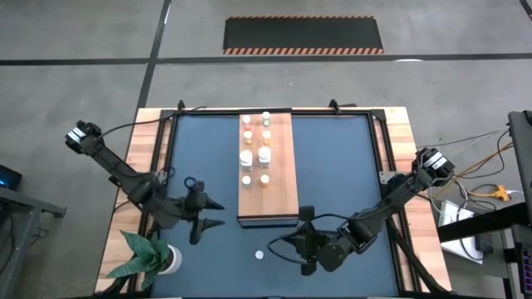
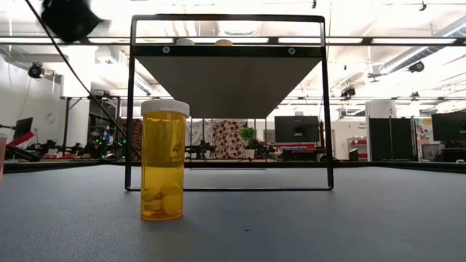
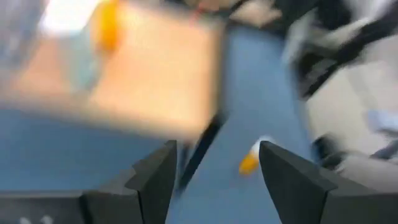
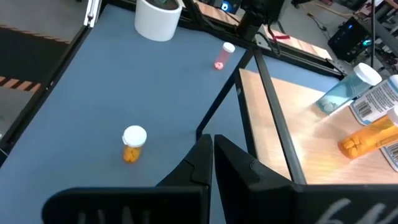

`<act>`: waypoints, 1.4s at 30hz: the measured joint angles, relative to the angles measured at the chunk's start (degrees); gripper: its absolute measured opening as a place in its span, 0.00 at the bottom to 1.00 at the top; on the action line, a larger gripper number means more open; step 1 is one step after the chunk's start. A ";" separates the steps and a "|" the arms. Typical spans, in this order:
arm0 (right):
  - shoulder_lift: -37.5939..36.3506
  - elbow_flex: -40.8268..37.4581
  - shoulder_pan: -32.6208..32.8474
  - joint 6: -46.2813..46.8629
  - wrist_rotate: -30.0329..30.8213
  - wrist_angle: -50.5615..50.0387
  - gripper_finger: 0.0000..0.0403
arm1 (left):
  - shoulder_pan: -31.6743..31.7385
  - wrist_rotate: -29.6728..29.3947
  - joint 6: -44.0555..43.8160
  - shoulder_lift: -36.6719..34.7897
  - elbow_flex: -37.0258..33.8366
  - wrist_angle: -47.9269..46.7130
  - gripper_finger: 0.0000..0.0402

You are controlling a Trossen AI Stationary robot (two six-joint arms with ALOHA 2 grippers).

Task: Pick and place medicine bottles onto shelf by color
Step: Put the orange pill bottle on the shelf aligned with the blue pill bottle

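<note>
Scanning from your left: the left pincer (image 1: 214, 213) hovers with its fingers apart and nothing between them, at about nine o'clock from the shelf's near end, apparently poised for a pickup. The shelf (image 1: 281, 187) lies along the middle of the desk (image 1: 349, 158), bottles (image 1: 247, 157) already lined on it in two rows, presumably sorted by colour. One orange bottle with a white cap (image 1: 259, 255) stands on the desk at six o'clock from the shelf, not yet placed. At its three o'clock, the right pincer (image 1: 280, 243) is fully together and empty, so it cannot grasp until reopened.
</note>
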 joint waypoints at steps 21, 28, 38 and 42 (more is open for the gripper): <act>0.00 -0.67 -0.26 0.53 0.08 0.10 0.02 | 0.76 18.29 -45.46 14.47 5.45 -46.79 0.45; 0.00 -0.74 -0.26 0.65 0.10 0.11 0.02 | 0.76 19.01 -45.59 15.16 4.17 -46.81 0.45; 0.00 -0.74 -0.26 0.66 0.10 0.11 0.02 | 0.74 20.45 -45.48 17.63 3.39 -44.82 0.45; 0.00 -0.74 -0.26 0.66 0.11 0.10 0.02 | 0.74 22.05 -45.39 19.25 3.39 -44.31 0.45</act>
